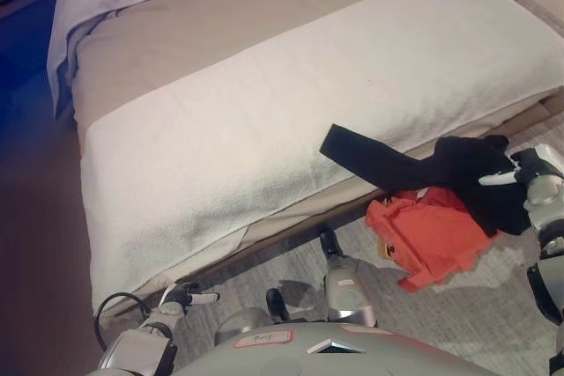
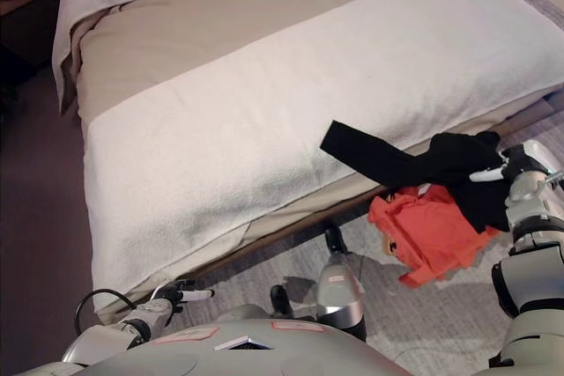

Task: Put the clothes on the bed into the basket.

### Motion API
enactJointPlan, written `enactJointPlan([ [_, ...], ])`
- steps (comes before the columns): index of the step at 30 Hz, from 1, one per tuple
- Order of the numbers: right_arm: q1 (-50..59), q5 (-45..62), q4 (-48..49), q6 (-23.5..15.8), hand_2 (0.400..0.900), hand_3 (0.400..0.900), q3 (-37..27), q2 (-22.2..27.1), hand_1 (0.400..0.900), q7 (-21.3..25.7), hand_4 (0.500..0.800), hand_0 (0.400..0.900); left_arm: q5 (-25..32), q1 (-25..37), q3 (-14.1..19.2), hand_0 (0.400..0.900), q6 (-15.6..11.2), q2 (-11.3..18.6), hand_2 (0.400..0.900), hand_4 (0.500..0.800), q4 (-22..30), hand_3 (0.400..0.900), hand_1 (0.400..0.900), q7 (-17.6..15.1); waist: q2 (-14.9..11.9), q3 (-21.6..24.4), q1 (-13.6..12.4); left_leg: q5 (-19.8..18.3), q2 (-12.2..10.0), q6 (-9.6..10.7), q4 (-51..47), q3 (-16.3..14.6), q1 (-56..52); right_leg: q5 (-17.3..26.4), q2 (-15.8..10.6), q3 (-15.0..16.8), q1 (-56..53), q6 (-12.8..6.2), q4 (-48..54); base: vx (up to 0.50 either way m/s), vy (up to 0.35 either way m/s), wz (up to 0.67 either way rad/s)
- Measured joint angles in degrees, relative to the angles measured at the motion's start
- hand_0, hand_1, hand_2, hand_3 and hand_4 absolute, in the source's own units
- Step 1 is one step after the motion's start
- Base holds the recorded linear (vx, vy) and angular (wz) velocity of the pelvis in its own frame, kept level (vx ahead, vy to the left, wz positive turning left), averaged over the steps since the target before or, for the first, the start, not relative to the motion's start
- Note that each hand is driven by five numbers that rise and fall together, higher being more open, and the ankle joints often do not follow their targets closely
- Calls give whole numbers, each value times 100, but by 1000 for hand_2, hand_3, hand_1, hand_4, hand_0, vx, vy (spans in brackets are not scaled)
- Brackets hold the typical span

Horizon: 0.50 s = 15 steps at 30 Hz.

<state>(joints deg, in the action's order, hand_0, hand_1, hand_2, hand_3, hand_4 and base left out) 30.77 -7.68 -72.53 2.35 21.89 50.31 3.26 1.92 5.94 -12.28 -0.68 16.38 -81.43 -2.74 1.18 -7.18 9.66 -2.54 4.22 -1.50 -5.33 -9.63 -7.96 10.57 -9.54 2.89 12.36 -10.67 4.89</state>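
Black garment (image 1: 441,173) is the thing to watch here. In the left eye view it's a long strip running from the near edge of the bed (image 1: 264,112), where its left end lies on the white cover, out to the right and off the bed, ending bunched up at the right hand (image 1: 520,173). So the long axis goes left to right, slightly toward the near side. The right hand's fingers look curled into the bunched end, so I'd say it's got hold of it. Orange garment (image 1: 432,235) lies draped over something just under the black one, below the bed edge over the floor. Left hand (image 1: 181,295) is way off at near left, low by the bed corner, fingers spread open, nothing in it.

Right eye view, same story: black strip touches the right hand, left hand well apart. I can't make out a basket for sure in either view, so where the load goes next I can't say. Right arm's obviously the nearer one.
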Motion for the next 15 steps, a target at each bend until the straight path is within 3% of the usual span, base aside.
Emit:
enactJointPlan([
  [3, -19, 0, -30, 3, 400, 400, -96, 20, 400, -2, 500, 400, -1, 12, -4, 900, -2, 0, 900, 800, 11, 900, 900, 6, 22, 10, 118, -3, -23, -6, -2, -20, -5, 7, 13, -4, 5, -22, -2, 13, -3, -7],
  [12, -25, 0, -180, 4, 400, 400, -201, 18, 400, -33, 500, 400, -5, 25, -217, 900, -10, -19, 900, 800, 45, 900, 900, 9, 177, 25, 78, -8, -218, -3, -6, -42, 64, -20, 189, -21, 209, -102, -324, -1, -3, 1],
  [15, 22, 1, -173, 0, 400, 400, -198, 46, 400, -38, 500, 400, -6, -54, -224, 900, 4, -69, 900, 800, 17, 900, 900, 30, 204, 60, 81, -49, -160, 83, -4, 41, 44, -78, 210, -28, 216, -175, -335, -15, -16, 7],
])
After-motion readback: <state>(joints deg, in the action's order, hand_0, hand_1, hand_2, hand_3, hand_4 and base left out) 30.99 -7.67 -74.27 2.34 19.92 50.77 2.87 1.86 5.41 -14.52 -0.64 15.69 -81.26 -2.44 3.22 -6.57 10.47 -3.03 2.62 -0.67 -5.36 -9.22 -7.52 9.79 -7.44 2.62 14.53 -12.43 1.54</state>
